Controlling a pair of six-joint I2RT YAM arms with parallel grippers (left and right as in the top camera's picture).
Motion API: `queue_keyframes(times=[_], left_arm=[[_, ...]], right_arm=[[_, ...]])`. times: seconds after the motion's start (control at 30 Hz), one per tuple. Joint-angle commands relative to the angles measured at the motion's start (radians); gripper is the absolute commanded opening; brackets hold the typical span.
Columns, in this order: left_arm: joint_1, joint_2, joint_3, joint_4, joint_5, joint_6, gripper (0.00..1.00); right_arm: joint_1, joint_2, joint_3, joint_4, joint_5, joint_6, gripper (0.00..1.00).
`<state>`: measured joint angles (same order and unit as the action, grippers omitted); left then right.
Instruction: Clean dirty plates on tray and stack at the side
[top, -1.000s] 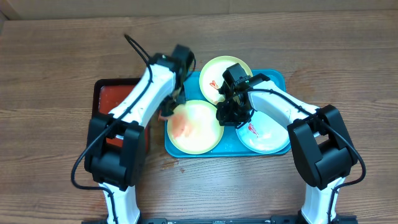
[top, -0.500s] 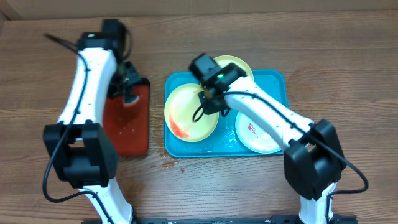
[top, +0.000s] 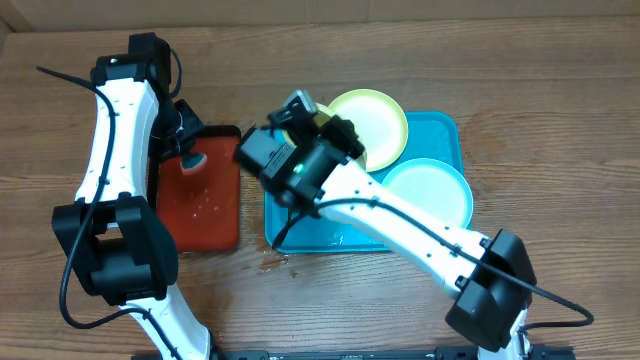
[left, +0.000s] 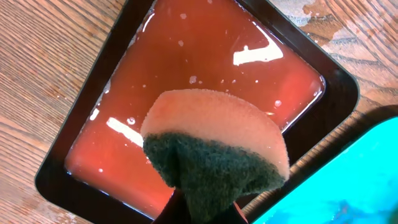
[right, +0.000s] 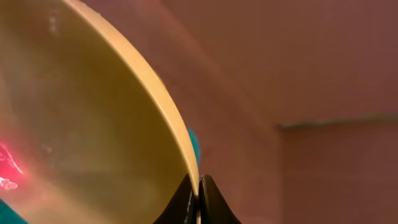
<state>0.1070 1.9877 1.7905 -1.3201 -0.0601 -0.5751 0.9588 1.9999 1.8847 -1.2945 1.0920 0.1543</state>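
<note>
Overhead, where do the edges run and what room is open?

The tray (top: 445, 135) lies mid-bench. Its left rim is just beside the right rim of the red tray (top: 210, 215), with only a thin strip of bench (top: 560, 80) between them. Bare wood lies open to the right of the tray and along the far side. The right arm slants across the tray's left half.

And the plates?

The far plate (top: 375, 125), yellow-green, sits at the tray's far edge and laps over the rim. The blue-white plate (top: 430, 190) lies flat in the right part, just beside it. The held plate (right: 93, 124) shows best in the right wrist view. It is tilted, and the right end effector (right: 199, 193) is pinching its rim. A red smear (right: 7, 169) marks its lower left. From overhead the arm partly hides it, but it is lifted clear of the tray.

The left side?

The left end effector (left: 202, 208) grips a sponge (left: 214, 149), its green scouring face toward the wrist camera. It hangs over the far end of the wet red tray, well apart from every plate.
</note>
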Motion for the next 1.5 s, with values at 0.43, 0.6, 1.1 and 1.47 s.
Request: queue_keyframes(times=[0.43,0.6,1.1,1.47], left_arm=[[0.003,-0.033,0.005,-0.002,0.044,-0.015,0.04],[0.003,-0.033,0.005,0.0,0.054,-0.008,0.04],[0.003,-0.033,0.005,-0.004,0.054,-0.004,0.04],[0.003,-0.033,0.005,0.002,0.054,-0.005,0.04]], right_arm=[[0.021,-0.038,0.002,0.009,-0.175,-0.181,0.04],[0.019,-0.04,0.007,0.04,0.006,-0.125,0.04],[-0.554,-0.041,-0.022,0.178,-1.268,-0.05,0.04],[-1.188,-0.04,-0.089,0.113,-1.381,-0.057,0.04]])
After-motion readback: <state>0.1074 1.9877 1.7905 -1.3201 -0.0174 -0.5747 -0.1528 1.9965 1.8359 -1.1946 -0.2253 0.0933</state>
